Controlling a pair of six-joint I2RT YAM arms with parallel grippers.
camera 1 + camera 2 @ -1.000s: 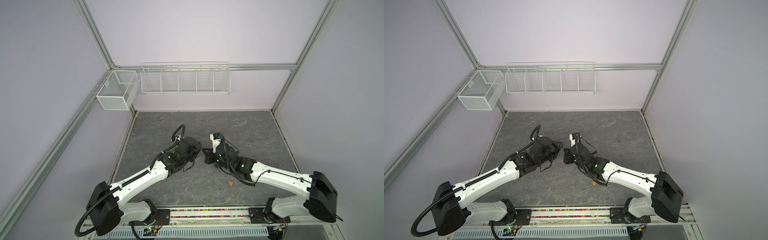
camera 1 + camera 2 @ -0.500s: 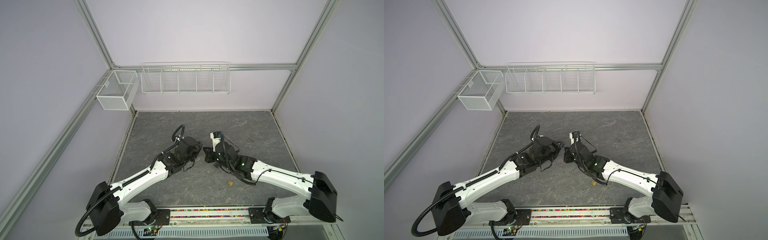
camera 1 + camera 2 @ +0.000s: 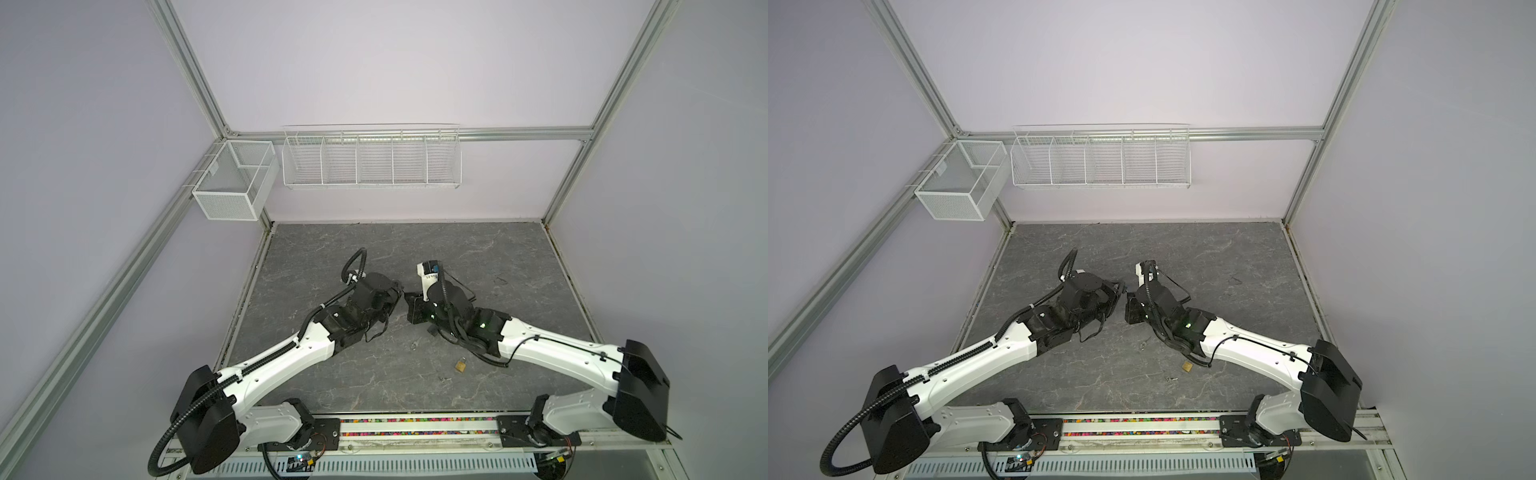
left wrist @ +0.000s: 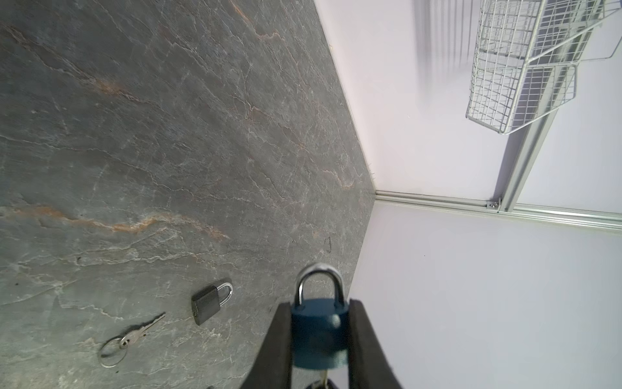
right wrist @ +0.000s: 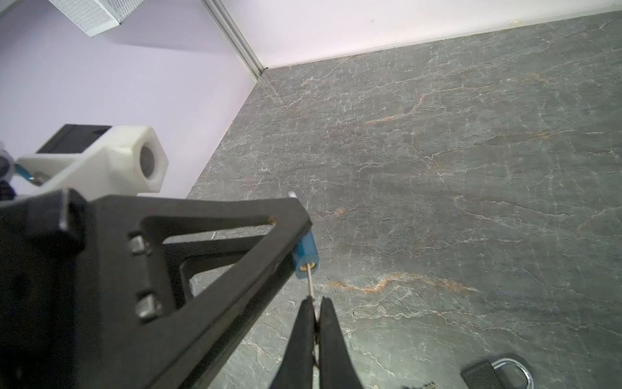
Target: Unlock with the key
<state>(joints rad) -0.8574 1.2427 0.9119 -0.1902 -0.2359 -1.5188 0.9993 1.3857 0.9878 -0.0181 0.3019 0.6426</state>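
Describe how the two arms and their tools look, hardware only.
Left arm and right arm: white link shells, black joint housings. Left carries a ribbed black cable conduit; right has loose black cables and green lights. Left tool, right tool: black tapered fingers.

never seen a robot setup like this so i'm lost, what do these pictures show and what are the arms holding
A left arm and a right arm, each ending in a two-fingered gripper, work over a grey table. Both top views look down on the whole scene; the other two pictures come from a camera on each arm's wrist. The left gripper is shut on a blue padlock, and its shackle looks closed. The right gripper pinches a key whose tip sits in that padlock's keyhole. Loose on the table lie a grey padlock, a key on a ring and a small brass padlock.
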